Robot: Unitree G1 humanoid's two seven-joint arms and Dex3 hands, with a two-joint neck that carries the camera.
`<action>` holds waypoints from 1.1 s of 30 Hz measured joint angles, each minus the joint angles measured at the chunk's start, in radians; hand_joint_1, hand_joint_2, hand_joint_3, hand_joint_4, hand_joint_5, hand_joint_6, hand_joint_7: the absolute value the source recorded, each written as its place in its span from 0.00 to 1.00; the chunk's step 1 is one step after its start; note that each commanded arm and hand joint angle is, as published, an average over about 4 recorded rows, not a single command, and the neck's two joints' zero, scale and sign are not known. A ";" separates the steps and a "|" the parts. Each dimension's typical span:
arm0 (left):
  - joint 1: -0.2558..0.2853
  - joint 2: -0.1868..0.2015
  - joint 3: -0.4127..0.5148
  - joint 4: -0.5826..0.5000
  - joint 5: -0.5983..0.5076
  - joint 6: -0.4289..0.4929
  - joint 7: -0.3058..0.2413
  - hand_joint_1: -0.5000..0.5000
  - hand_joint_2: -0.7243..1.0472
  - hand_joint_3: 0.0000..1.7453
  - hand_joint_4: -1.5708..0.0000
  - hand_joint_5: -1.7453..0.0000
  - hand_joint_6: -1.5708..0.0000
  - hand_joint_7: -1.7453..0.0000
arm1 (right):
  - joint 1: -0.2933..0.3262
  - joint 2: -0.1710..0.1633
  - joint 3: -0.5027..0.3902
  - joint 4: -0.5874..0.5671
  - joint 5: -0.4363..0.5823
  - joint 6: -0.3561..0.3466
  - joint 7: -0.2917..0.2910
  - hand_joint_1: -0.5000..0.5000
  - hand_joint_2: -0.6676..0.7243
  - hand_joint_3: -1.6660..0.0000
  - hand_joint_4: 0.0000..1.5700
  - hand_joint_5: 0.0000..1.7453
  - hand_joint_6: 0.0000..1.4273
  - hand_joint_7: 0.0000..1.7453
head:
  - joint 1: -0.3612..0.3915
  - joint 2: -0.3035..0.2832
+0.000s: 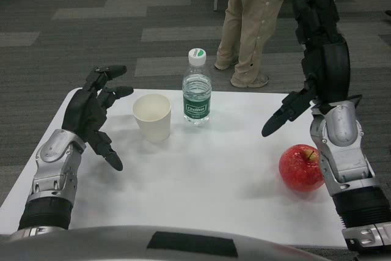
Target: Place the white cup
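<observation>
While the white paper cup (152,116) stands upright at centre-left of the white table (201,181), apparently released, the spread left hand (91,114) is best drawn clear sideways.

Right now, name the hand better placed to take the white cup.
Left. The left hand is open just beside the white cup; the right hand is raised far across the table, above the apple.
</observation>
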 measured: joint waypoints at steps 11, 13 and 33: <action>0.041 0.026 0.116 -0.395 -0.062 0.341 -0.008 0.00 0.08 0.05 1.00 0.29 1.00 0.44 | 0.002 -0.001 0.000 0.000 0.000 -0.001 -0.002 0.38 1.00 1.00 0.00 0.00 0.00 0.04 | -0.017 0.007; 0.044 0.026 0.120 -0.437 -0.074 0.375 -0.008 0.00 0.10 0.05 1.00 0.29 1.00 0.44 | 0.002 -0.002 0.001 0.000 0.000 -0.001 -0.002 0.38 1.00 1.00 0.00 0.00 0.00 0.04 | -0.024 0.009; 0.049 0.020 0.132 -0.559 -0.104 0.435 -0.008 0.00 0.12 0.05 1.00 0.31 1.00 0.44 | 0.017 -0.013 0.003 0.000 0.000 -0.001 -0.002 0.38 1.00 1.00 0.00 0.00 0.00 0.04 | -0.032 0.029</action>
